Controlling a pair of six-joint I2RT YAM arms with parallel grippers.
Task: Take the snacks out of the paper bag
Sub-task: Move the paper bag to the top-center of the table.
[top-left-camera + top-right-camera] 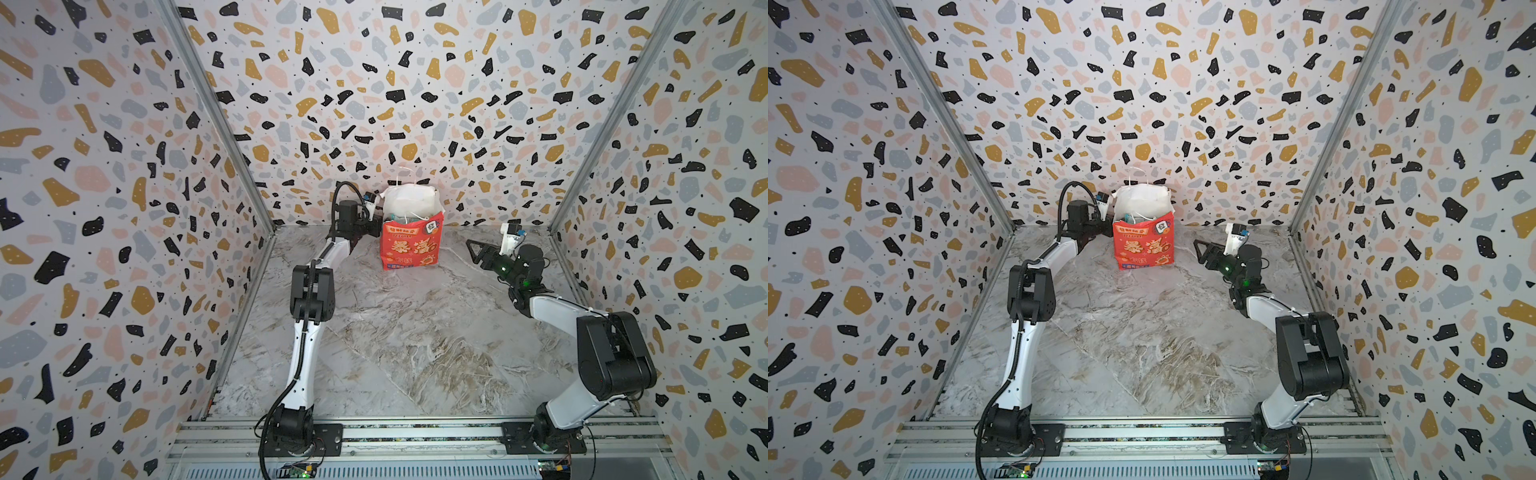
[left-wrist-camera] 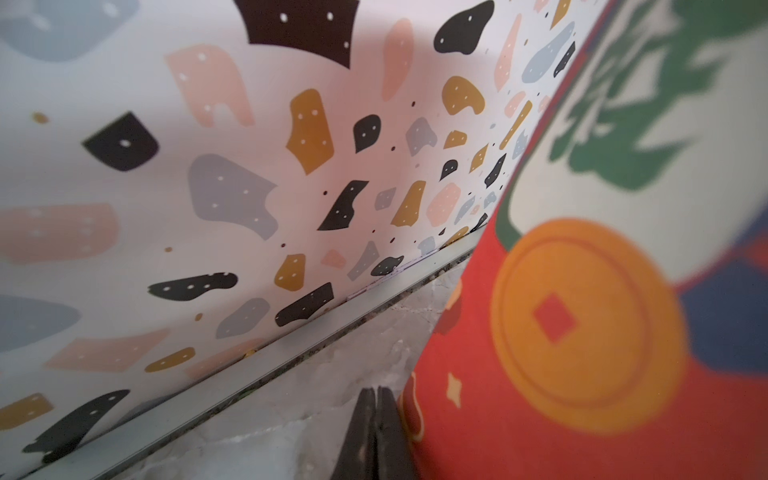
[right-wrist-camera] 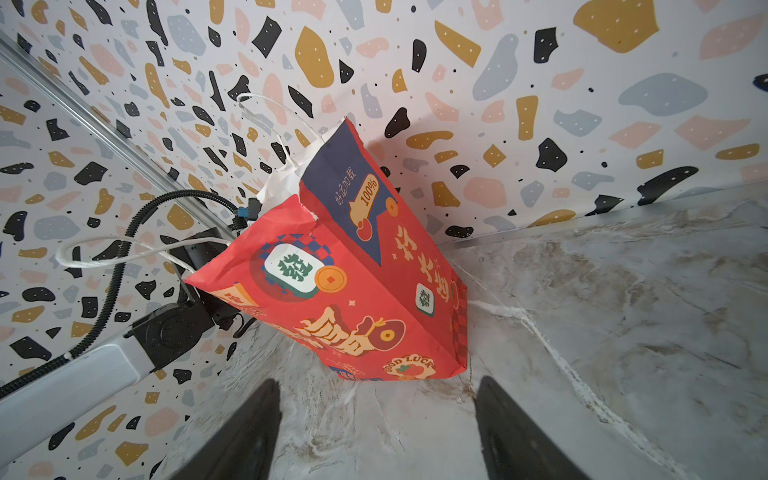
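Note:
The red paper bag (image 1: 409, 247) (image 1: 1144, 247) stands upright near the back wall, its white-lined mouth open upward. A few snacks (image 1: 400, 217) peek from the mouth, too small to tell apart. My left gripper (image 1: 372, 221) sits at the bag's left side. In the left wrist view its fingertips (image 2: 377, 392) are shut on nothing, right beside the bag's red wall (image 2: 582, 332). My right gripper (image 1: 474, 249) (image 1: 1202, 248) hovers to the right of the bag, apart from it. It stands open (image 3: 378, 380) and empty, facing the bag's lower corner (image 3: 353, 291).
The marble tabletop (image 1: 415, 332) is enclosed by terrazzo-patterned walls with metal corner posts (image 1: 216, 120). The bag's white cord handles (image 3: 124, 253) hang loose, one towards the left arm (image 3: 166, 332). Both arm bases sit on the front rail (image 1: 415, 432).

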